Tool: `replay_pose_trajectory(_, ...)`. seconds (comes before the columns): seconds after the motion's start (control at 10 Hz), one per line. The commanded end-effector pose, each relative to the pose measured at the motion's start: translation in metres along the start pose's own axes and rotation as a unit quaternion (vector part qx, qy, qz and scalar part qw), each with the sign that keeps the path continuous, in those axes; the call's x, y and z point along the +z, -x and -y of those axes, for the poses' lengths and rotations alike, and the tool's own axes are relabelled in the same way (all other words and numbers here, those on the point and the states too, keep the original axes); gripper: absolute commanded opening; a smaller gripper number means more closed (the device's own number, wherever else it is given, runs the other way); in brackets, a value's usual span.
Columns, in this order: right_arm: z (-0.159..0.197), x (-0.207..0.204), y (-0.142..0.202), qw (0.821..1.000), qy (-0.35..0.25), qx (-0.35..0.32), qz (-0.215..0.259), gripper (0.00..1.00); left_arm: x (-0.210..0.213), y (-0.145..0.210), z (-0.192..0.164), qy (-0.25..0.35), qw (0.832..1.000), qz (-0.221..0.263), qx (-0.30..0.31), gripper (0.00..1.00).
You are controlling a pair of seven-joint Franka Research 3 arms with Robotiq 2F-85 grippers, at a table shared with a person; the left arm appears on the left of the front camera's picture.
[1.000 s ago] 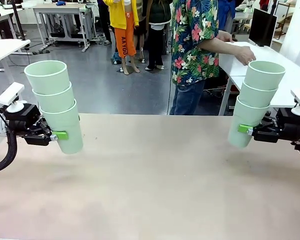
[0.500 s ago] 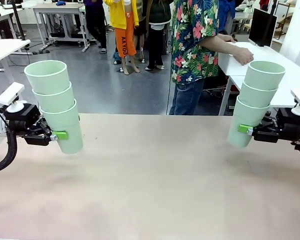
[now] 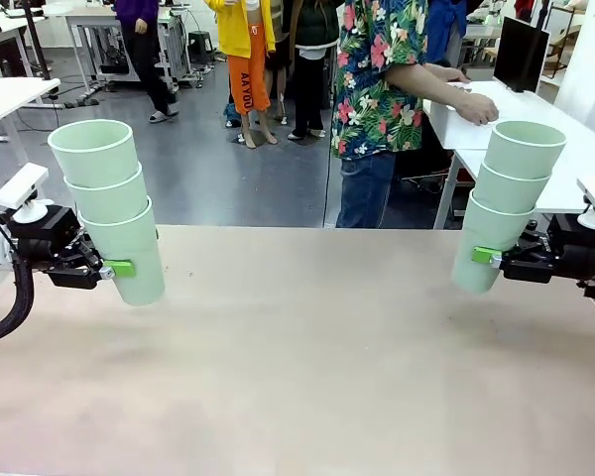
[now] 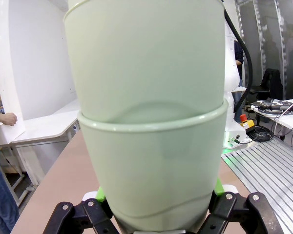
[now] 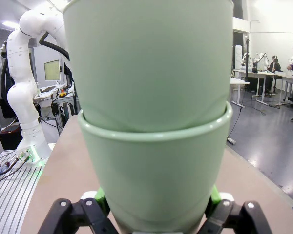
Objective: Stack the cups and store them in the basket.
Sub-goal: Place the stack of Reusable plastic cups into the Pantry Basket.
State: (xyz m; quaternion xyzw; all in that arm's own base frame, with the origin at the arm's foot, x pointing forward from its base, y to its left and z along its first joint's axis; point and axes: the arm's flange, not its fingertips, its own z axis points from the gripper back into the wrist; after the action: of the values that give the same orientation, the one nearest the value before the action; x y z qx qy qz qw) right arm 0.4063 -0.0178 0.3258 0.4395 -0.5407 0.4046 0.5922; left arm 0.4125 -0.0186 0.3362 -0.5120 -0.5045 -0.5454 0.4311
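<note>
From here, both arms and their loads sit just as they did half a second ago. Only the person [image 3: 377, 89] in the flowered shirt has edged to picture left, and a walker in purple [image 3: 139, 40] has moved further left at the back.

I count six cups in two stacks of three. The left jaws are clamped on the bottom cup of the left stack [image 3: 114, 213], held up over the counter's left edge and leaning a little. The right jaws grip the bottom cup of the right stack [image 3: 506, 203] the same way at the right edge.

The counter [image 3: 297, 377] is plain tan. Beyond it are a grey floor and white desks, and the person's hand [image 3: 476, 107] rests on one of them.
</note>
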Motion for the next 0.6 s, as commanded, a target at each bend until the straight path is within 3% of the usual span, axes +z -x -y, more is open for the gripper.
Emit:
replay_pose_trajectory(0.0, -0.0003, -0.0006, -0.0031, 1.0, 0.0, 0.004, 0.0, 0.85, 0.0004, -0.0043, 0.0007, 0.001, 1.0, 0.003, -0.004, 0.85)
replay_pose_trajectory(0.5, -0.0003, -0.0006, -0.0031, 1.0, 0.0, 0.004, 0.0, 0.85, 0.0004, -0.0043, 0.0007, 0.001, 1.0, 0.003, -0.004, 0.85)
